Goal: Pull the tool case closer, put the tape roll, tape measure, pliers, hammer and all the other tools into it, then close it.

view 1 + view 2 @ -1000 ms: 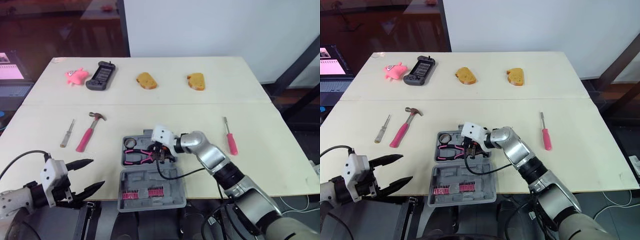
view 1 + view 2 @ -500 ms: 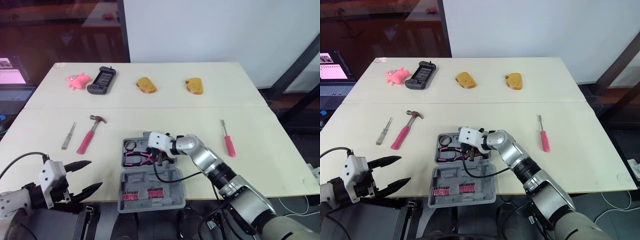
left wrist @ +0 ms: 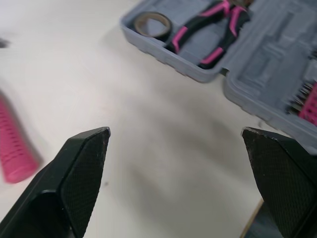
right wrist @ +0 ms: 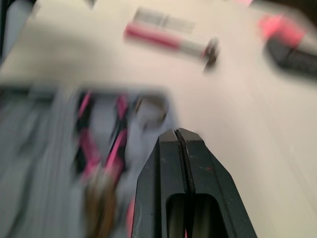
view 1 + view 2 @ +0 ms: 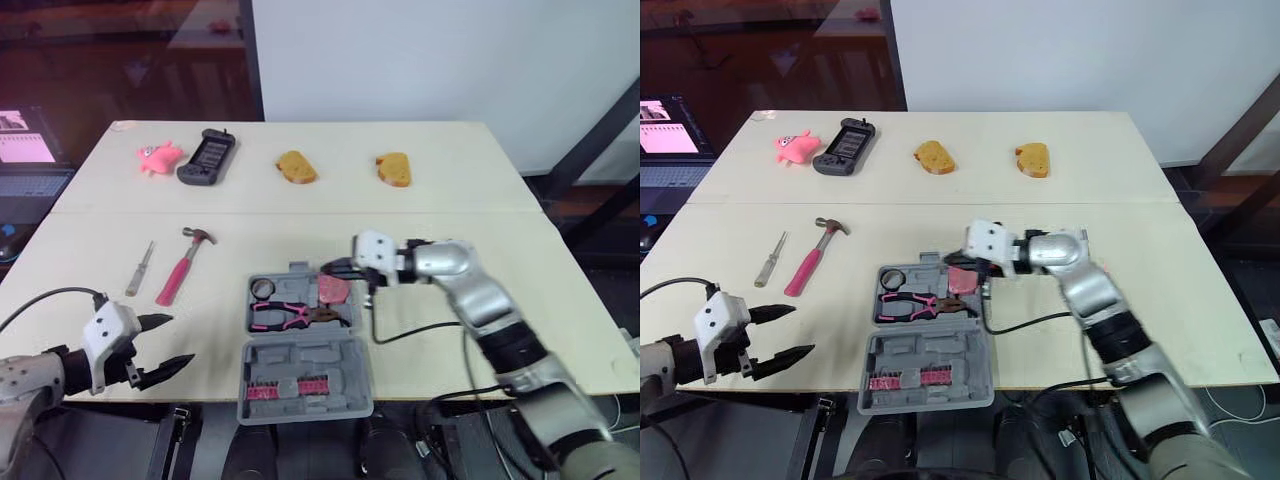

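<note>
Hovering off the near left edge of the counter [image 5: 420, 200], the left claw [image 5: 178, 340] is spread wide and grasps nothing. Farther in on the counter lie a clear-handled screwdriver [image 5: 140, 268] and, just right of it, the pink-handled hammer [image 5: 180, 265], apart from each other and well left of the tool case [image 5: 305, 355]. The case lies open at the near middle of the counter. Its far half holds the tape roll [image 5: 262, 290] at the left and the pliers [image 5: 290, 315] beside it. A reddish item [image 5: 333, 288] sits at that half's right end; what it is I cannot tell. Just above it the right claw [image 5: 338, 268] is clenched, its fingers [image 4: 185, 163] pressed together.
</note>
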You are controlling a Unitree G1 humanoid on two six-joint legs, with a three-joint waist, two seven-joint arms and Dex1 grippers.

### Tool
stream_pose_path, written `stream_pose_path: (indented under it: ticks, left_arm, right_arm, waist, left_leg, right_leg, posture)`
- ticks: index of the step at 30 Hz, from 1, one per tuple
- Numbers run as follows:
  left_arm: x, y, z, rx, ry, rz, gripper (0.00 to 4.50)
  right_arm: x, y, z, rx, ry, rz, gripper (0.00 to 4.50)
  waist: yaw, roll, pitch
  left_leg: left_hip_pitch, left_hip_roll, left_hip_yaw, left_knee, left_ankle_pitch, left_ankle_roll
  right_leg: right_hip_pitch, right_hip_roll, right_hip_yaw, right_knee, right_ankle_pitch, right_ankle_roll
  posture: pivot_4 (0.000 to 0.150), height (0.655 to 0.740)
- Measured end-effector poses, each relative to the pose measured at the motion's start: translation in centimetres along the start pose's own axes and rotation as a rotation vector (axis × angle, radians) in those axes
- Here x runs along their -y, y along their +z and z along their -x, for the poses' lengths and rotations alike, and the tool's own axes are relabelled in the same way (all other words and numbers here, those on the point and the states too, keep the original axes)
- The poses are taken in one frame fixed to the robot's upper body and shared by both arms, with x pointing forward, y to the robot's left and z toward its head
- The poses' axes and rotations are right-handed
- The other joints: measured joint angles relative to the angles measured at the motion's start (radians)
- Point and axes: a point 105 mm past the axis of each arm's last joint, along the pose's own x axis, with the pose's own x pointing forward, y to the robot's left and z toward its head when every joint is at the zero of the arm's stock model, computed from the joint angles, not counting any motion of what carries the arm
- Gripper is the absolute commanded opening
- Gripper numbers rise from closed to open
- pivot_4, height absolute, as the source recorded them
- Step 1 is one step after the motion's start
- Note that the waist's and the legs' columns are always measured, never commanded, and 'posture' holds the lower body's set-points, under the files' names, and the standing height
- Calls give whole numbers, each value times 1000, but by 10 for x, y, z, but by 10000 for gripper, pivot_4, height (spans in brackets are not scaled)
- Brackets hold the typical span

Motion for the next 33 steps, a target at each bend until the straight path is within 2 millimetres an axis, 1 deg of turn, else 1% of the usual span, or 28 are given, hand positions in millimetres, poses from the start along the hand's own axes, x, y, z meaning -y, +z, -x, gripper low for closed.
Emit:
stream_pose_path:
  ticks: [2, 3, 5, 6, 7, 9, 12, 14, 16, 19, 22, 27, 30, 33]
  left_arm:
    - [-6, 6, -2, 5, -42, -73, 21049]
    - [-8, 7, -2, 1, -52, -97, 16980]
    - [-11, 8, -6, -6, -84, -132, 7095]
    - [-11, 7, -9, -8, -100, -137, 2673]
    - [-11, 6, -11, -13, -112, -135, 426]
    - [-9, 1, -17, -27, -139, -124, 426]
    - [-7, 0, -24, -24, -162, -130, 426]
    - [-7, 2, -29, -14, -165, -136, 426]
    - [-4, -1, -35, -16, -173, -131, 426]
    - [0, -4, -46, -10, -186, -125, 426]
    - [8, -7, -60, -5, -202, -120, 426]
    - [7, -12, -69, -18, -176, -112, 426]
    - [10, -14, -82, -11, -168, -104, 426]
    - [10, -17, -86, -28, -173, -108, 426]
  right_arm:
    - [-9, -23, 20, -98, 40, -31, 0]
    - [-13, -29, 26, -126, 55, -44, 0]
    - [-21, -41, 38, -178, 84, -70, 0]
    - [-23, -47, 43, -201, 90, -81, 0]
    - [-25, -51, 46, -222, 91, -85, 0]
    - [-28, -60, 49, -251, 87, -94, 0]
    - [-30, -65, 47, -261, 84, -87, 0]
    - [-35, -68, 42, -268, 94, -75, 0]
    - [-40, -73, 32, -267, 106, -76, 0]
    - [-46, -79, 24, -276, 124, -70, 0]
    - [-53, -80, 15, -276, 147, -52, 0]
    - [-57, -82, 12, -280, 148, -53, 0]
    - [-61, -80, 2, -264, 157, -47, 0]
    - [-61, -78, -3, -250, 155, -46, 0]
  waist:
    - [0, 2, 1]
    - [0, 2, 2]
    - [-4, 3, 2]
    - [-6, 3, 2]
    - [-7, 3, 2]
    - [-7, 3, 2]
    - [-2, 3, 3]
    - [0, 2, 3]
    - [0, 2, 4]
    - [1, 3, 4]
    - [1, 2, 4]
    - [1, 2, 4]
    - [1, 2, 5]
    - [1, 2, 5]
  left_leg:
    - [0, 0, 0, 0, 0, 0]
    - [0, 0, 0, 0, 0, 0]
    - [-1, 0, 1, 0, 0, 0]
    - [-1, 0, 1, 0, 0, 0]
    - [-1, 0, 1, 0, 0, 0]
    - [-1, 0, 1, 0, 0, 0]
    - [-1, 0, 1, 1, 0, 0]
    - [-1, 0, 1, 1, 0, 0]
    - [-1, 0, 1, 2, 0, 0]
    - [-2, 0, 1, 2, 0, 0]
    - [-2, 0, 1, 2, 0, 0]
    - [-2, 0, 1, 2, 0, 0]
    - [-2, 0, 1, 2, 0, 0]
    - [-2, 0, 1, 2, 0, 0]
  right_leg:
    - [0, 0, 0, 0, 0, 0]
    - [-1, 0, 0, 0, 0, 0]
    - [-1, 0, 0, 0, 0, 0]
    - [-1, 0, 0, 0, 0, 0]
    - [-1, 0, 0, 0, 0, 0]
    - [-1, 0, 0, 0, 0, 0]
    - [-1, 0, 0, 0, 0, 0]
    - [-1, 0, 0, 0, 0, 0]
    - [-1, 0, 0, 0, 0, 1]
    - [-1, 0, 0, 0, 0, 1]
    - [-1, 0, 0, 1, 1, 1]
    - [-1, 0, 0, 1, 1, 1]
    - [-1, 0, 0, 1, 1, 1]
    - [-1, 0, 0, 1, 1, 2]
  posture:
    - [1500, 7207]
    - [1500, 7207]
    - [1500, 7207]
    - [1500, 7207]
    - [1500, 7207]
    - [1500, 7207]
    - [1500, 7207]
    - [1500, 7207]
    - [1500, 7207]
    - [1500, 7207]
    - [1500, 7207]
    - [1500, 7207]
    - [1500, 7207]
    - [1500, 7207]
